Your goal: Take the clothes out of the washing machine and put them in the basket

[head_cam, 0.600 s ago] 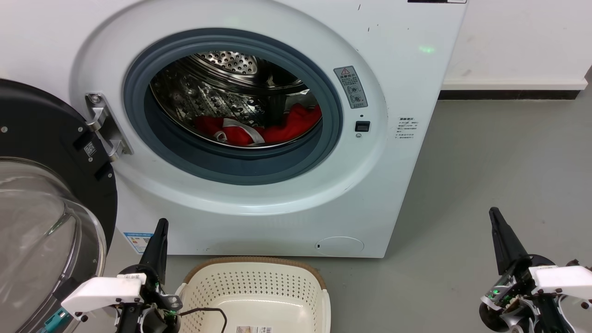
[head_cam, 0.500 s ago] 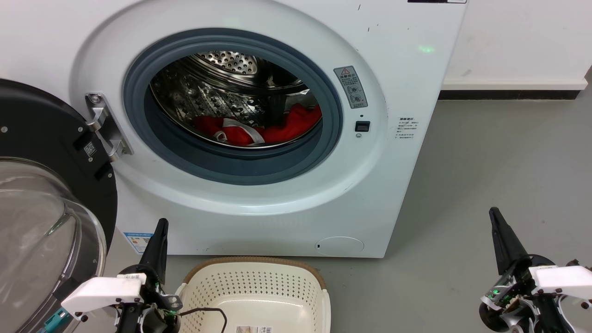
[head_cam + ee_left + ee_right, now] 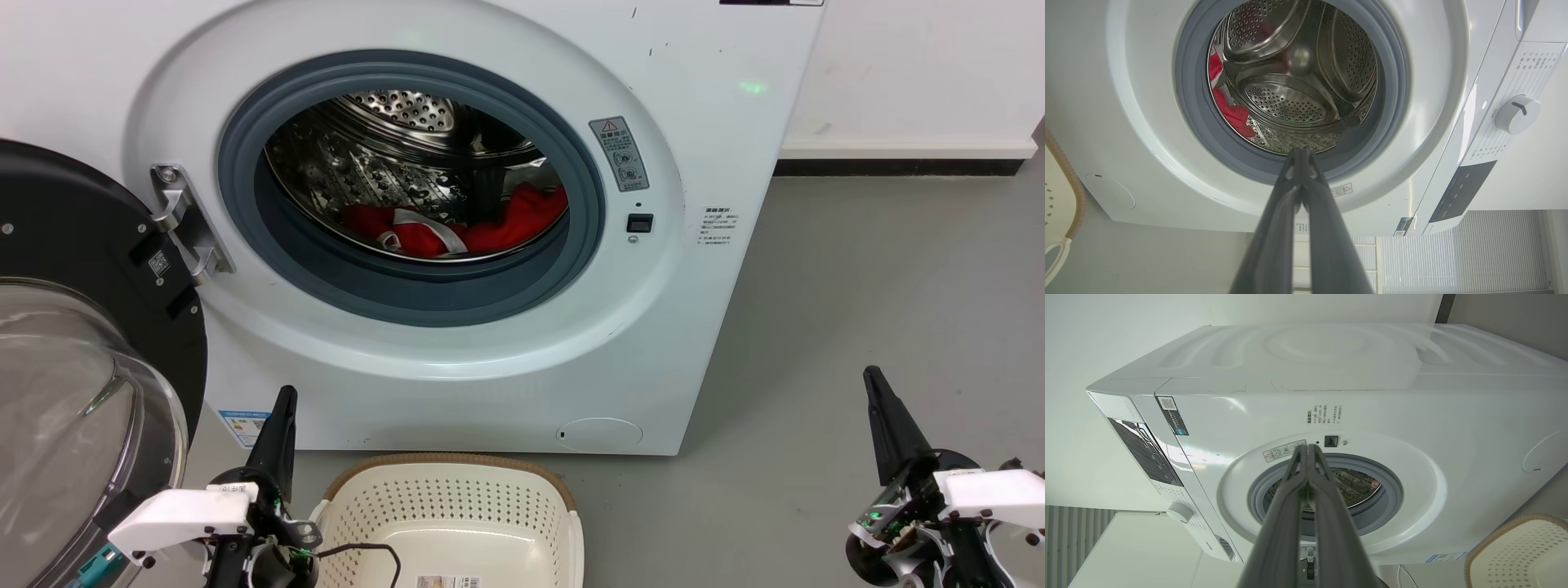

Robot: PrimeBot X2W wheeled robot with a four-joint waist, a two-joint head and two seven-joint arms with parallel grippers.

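Inside the drum [image 3: 384, 155] of the washer [image 3: 735, 147], the clothes [image 3: 506, 229] lie in a red heap with a white strip across it, low at the bottom and close to the front lip. The door [image 3: 82, 245] stands swung wide to the left, so the porthole is open to reach through. On the floor [image 3: 857, 286] just in front of the washer sits the basket [image 3: 449, 461]; the part of its inside that shows is bare plastic with a label.

The left gripper [image 3: 285, 402] hangs beside the basket's left rim and the right gripper [image 3: 872, 382] is well off to the right. Both are low and well apart from the porthole, each with its fingers pressed together on nothing.

By my reading the task has barely begun: the door is open, but no garment is out. All the reaching in, grasping and dropping into the basket is left to do.
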